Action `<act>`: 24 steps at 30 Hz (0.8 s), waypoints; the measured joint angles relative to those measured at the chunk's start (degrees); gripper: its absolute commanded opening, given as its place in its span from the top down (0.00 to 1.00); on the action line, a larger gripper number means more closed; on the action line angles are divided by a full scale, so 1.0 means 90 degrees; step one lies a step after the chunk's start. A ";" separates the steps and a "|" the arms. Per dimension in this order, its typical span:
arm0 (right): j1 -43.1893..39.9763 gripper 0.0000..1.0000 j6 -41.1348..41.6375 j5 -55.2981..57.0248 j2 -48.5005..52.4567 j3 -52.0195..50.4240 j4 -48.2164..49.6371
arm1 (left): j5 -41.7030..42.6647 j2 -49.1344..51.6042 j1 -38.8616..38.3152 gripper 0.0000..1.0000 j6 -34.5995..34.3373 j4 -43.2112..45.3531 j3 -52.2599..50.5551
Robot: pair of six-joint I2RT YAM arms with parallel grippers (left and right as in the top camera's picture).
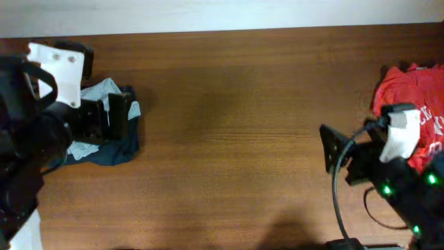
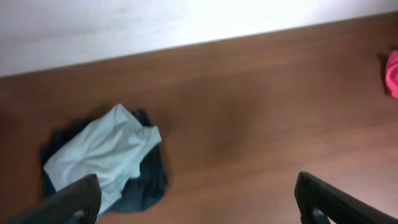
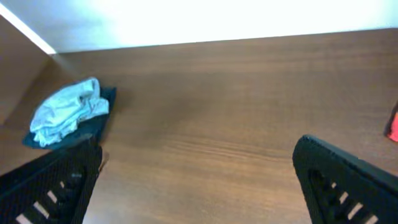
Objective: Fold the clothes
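Counting one pale grey-blue cotton T-shirt [image 2: 102, 155] crumpled atop one dark navy T-shirt [image 2: 151, 182] at the brown wooden table's [image 1: 229, 139] left end, one red lettered cotton heap [image 1: 409, 94] at its right. Counting two more: left gripper [image 2: 199, 205] and right gripper [image 3: 196, 186], both gaping wide, clamping nothing.

Crumpled pale blue shirt [image 2: 102, 152] lies atop bunched navy shirt [image 2: 152, 183] at left; rumpled red shirt [image 1: 409, 94] at right edge.

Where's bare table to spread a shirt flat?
The middle of the table is bare, from the pale blue shirt lying on the navy shirt at left to the red shirts at right. Crowded only at those ends, by the open left gripper and right gripper.
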 measured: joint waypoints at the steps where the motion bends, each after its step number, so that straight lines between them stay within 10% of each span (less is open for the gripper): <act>1: 0.0000 0.01 0.0000 0.0000 -0.0080 0.0000 -0.0036 | -0.0022 0.0000 0.0000 0.01 -0.0002 -0.0083 0.0000; 24: 0.0000 0.01 -0.0002 0.0046 -0.0262 -0.0002 -0.0403 | -0.0095 0.0053 0.0000 0.01 -0.0002 -0.0245 0.0000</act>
